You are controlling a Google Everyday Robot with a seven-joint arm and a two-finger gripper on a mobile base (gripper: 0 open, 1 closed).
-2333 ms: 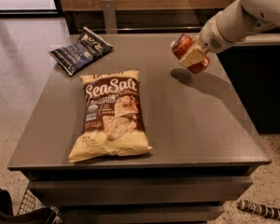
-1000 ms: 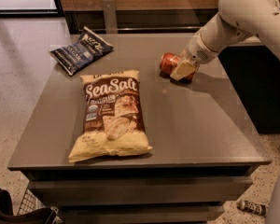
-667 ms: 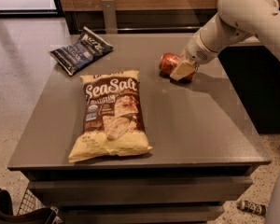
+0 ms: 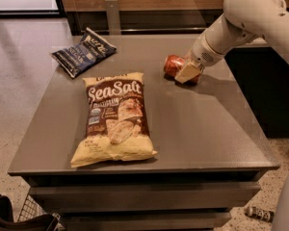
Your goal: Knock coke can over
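The coke can (image 4: 173,65) is a small red can lying on its side on the grey table (image 4: 207,129), at the far right part of the top. My gripper (image 4: 188,71) is down at the can, with a tan finger (image 4: 187,71) across the can's front and red showing on both sides of it. The jaws are opening around the can. The white arm (image 4: 241,18) reaches in from the upper right. The can's silver top is hidden.
A large yellow Sea Salt chip bag (image 4: 114,119) lies flat at the table's left centre. A dark blue chip bag (image 4: 83,52) lies at the far left corner. A dark counter (image 4: 274,90) stands to the right. A small object (image 4: 260,212) lies on the floor.
The gripper has brought the can down from the air onto the table, where it now lies on its side. In the last second the jaws have been opening.
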